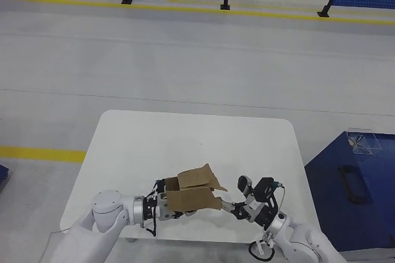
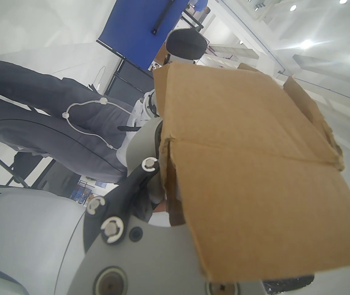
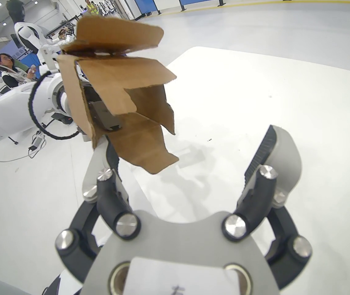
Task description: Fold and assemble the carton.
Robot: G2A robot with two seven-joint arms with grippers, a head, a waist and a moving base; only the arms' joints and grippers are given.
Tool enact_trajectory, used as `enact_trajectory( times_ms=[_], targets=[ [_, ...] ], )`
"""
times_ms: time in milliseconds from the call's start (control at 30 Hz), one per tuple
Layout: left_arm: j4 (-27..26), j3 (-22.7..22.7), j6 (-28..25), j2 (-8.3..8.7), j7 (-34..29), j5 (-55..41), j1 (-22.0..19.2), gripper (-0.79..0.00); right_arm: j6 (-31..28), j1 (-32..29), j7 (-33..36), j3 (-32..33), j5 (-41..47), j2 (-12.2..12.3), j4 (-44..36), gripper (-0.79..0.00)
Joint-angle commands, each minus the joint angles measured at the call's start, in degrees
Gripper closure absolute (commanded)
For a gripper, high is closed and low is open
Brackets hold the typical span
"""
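A brown cardboard carton (image 1: 194,189) hangs above the near part of the white table (image 1: 250,144), partly unfolded with its flaps spread open. My left gripper (image 1: 162,201) is shut on one wall of the carton (image 2: 248,161); one finger (image 3: 104,119) shows inside the box. My right gripper (image 3: 187,158) is open just to the carton's right. One of its fingers (image 3: 101,167) sits under the carton's lowest flap (image 3: 144,145), and the other finger (image 3: 273,155) stands free over the table. The right gripper (image 1: 236,195) holds nothing.
A blue cart (image 1: 355,191) stands right of the table with a clear plastic box (image 1: 363,140) on top. The far half of the table is bare white surface. The floor around it is pale, with yellow lines (image 1: 33,153).
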Motion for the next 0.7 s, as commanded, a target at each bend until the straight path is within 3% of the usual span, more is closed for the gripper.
enact_trajectory(
  times_ms=[0,400,667],
  targets=[
    [0.25,0.23,0.38,-0.04,0.47,-0.24,-0.23,0.000,-0.37,-0.65,0.11,0.36,0.06,0.05,-1.02,-0.785],
    [-0.02,1.00,0.11,-0.15,1.34,-1.39,-1.06,0.000,0.78,0.44,0.62,-0.05,-0.06,-0.23,-0.51,-0.785],
    [-2.06,1.14,-2.37,0.33,-2.02,0.49,-0.08,0.000,2.26,1.37,2.42,2.05,2.09,-0.22,1.76,-0.785]
  ],
)
